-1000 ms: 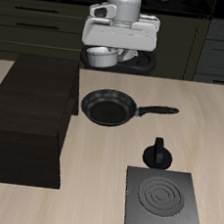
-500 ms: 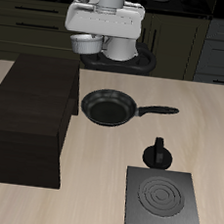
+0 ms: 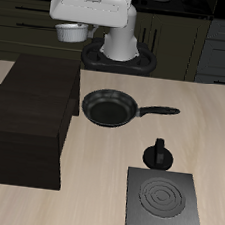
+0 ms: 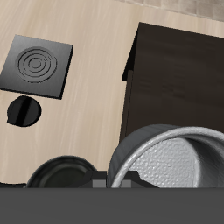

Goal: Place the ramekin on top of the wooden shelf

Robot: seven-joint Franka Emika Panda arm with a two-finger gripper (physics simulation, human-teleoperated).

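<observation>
My gripper [image 3: 73, 29] is shut on the ramekin [image 3: 70, 34], a small grey-white ribbed cup, and holds it high in the air above the back end of the wooden shelf [image 3: 30, 115]. The shelf is a large, nearly black box with a flat top. In the wrist view the ramekin [image 4: 179, 166] fills the lower right of the frame close to the camera, with the wooden shelf [image 4: 179, 74] spread below it. The fingers themselves are mostly hidden by the gripper body.
A black frying pan [image 3: 110, 108] lies beside the shelf, handle pointing away from it. A small black stove knob [image 3: 159, 155] sits nearer the front, and a flat black stove burner plate [image 3: 164, 201] lies by the front edge.
The gripper has carried the ramekin upward and sideways, from over the table behind the pan to above the shelf's back end.
</observation>
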